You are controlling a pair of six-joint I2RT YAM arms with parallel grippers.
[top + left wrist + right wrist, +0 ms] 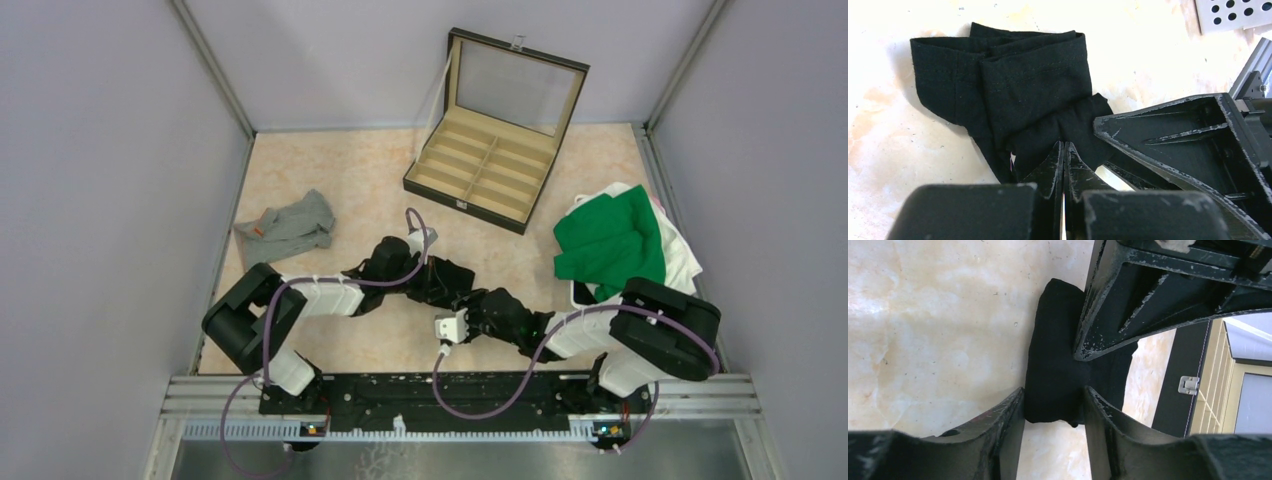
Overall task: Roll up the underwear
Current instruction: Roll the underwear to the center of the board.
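The black underwear [447, 279] lies folded on the table between both grippers. In the left wrist view it [1013, 85] spreads out ahead of my left gripper [1064, 145], whose jaws are shut on its near edge. My right gripper [1054, 392] is open, its fingers standing either side of one narrow end of the black underwear [1053, 370]. The right gripper's fingers [1188, 145] also show in the left wrist view, close beside the left jaws. The grey underwear [290, 222], with an orange label, lies crumpled at the far left, away from both arms.
An open compartmented case [495, 150] stands at the back centre; its dark wall and latch [1189, 385] are just beyond the right gripper. A pile of green and white cloth [612, 245] sits at the right. Grey walls enclose the table.
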